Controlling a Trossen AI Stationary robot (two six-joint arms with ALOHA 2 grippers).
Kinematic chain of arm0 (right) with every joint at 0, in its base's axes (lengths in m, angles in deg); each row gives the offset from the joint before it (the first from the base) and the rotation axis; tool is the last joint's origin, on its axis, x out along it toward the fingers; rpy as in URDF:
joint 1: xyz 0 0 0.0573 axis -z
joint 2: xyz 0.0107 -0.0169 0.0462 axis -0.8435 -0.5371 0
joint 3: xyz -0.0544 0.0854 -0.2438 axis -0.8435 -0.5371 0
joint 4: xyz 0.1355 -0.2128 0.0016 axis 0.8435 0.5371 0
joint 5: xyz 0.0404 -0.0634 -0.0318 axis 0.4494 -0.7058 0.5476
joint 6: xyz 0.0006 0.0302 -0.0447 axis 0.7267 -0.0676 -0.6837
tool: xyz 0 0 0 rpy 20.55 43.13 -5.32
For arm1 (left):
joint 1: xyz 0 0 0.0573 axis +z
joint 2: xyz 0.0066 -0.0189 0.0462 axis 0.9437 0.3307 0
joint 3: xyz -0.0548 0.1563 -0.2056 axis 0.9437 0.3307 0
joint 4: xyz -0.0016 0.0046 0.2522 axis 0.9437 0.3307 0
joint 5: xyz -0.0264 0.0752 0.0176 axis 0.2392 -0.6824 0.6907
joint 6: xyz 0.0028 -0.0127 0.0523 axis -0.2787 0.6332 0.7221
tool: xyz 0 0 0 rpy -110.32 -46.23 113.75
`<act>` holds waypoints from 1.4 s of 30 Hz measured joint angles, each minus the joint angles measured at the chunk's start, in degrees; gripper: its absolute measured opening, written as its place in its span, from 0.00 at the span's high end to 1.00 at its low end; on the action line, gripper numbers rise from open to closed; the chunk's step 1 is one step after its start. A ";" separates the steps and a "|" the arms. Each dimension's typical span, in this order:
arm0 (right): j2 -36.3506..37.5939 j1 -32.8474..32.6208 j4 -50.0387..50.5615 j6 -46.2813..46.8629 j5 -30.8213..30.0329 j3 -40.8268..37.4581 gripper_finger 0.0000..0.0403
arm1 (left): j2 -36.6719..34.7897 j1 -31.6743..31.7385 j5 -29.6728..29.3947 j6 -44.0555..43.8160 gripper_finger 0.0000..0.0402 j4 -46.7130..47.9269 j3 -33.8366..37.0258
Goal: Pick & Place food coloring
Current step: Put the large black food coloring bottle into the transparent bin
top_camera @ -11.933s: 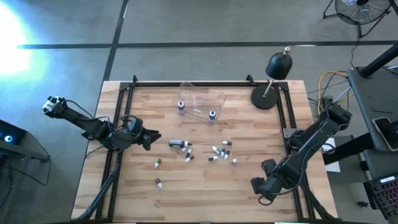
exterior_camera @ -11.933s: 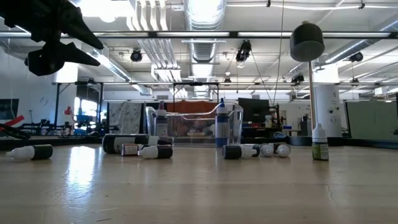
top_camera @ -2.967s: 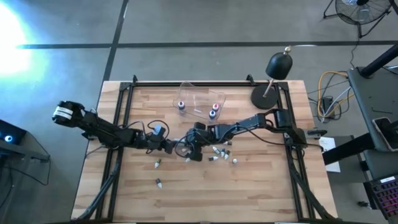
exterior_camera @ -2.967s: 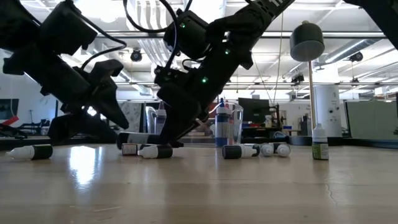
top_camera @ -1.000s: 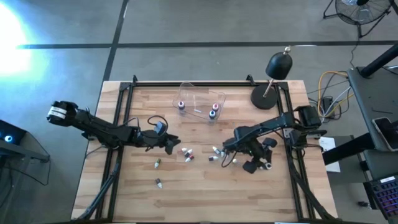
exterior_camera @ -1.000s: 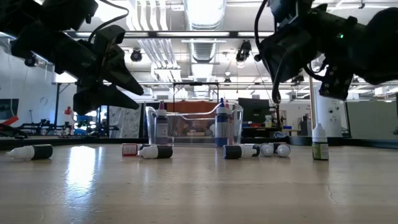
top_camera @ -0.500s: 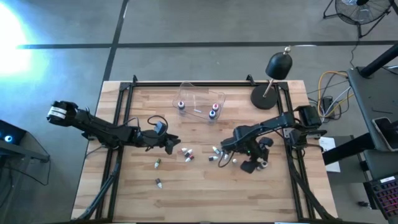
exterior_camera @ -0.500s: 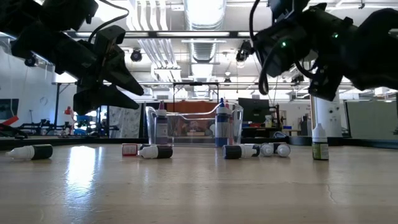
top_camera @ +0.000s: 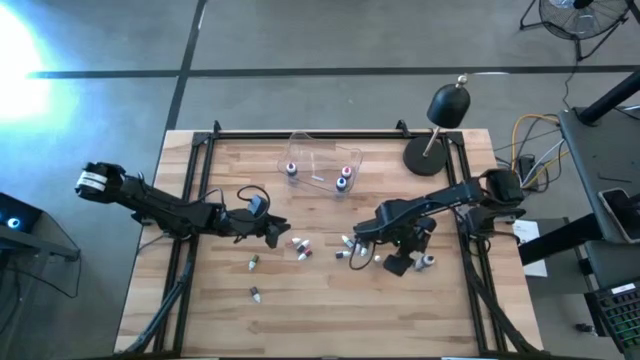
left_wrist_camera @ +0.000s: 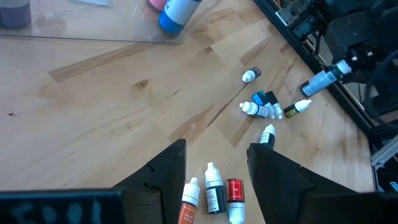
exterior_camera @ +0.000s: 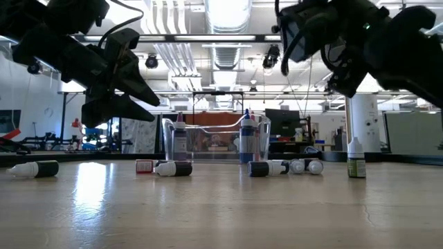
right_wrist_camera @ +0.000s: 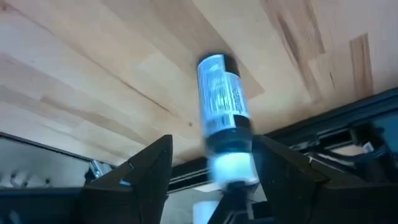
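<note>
My right gripper (top_camera: 405,264) is open around one food coloring bottle (right_wrist_camera: 222,109), dark with a printed label and a pale cap, on the table's right part; the bottle also shows in the left wrist view (left_wrist_camera: 323,78). My left gripper (top_camera: 283,229) is open and empty above the table's left middle, with three small bottles (left_wrist_camera: 214,193) lying below it. More bottles lie on their sides in a cluster (top_camera: 355,245). Two lie apart at the near left (top_camera: 253,263). Three bottles stand upright in the clear tub (top_camera: 320,158). My right gripper has the bottle's pale cap end (right_wrist_camera: 233,167) between its two open fingers. The bottle lies along the fingers and its dark body sticks out past their tips. The fingers slant down toward the table's right edge. The bottle stands upright on the table.
A black lamp with a round base (top_camera: 425,157) stands at the far right corner. Black rails (top_camera: 190,200) run along the table's sides. A green bottle (exterior_camera: 356,166) stands upright on the right. Bare wood lies along the near edge (top_camera: 320,320).
My right gripper has shifted a little toward the table's left and is open around the standing bottle.
</note>
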 joint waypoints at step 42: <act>26.50 -16.35 -14.32 64.37 -12.25 -16.61 0.44 | 0.02 0.00 0.69 -0.61 0.63 0.91 0.00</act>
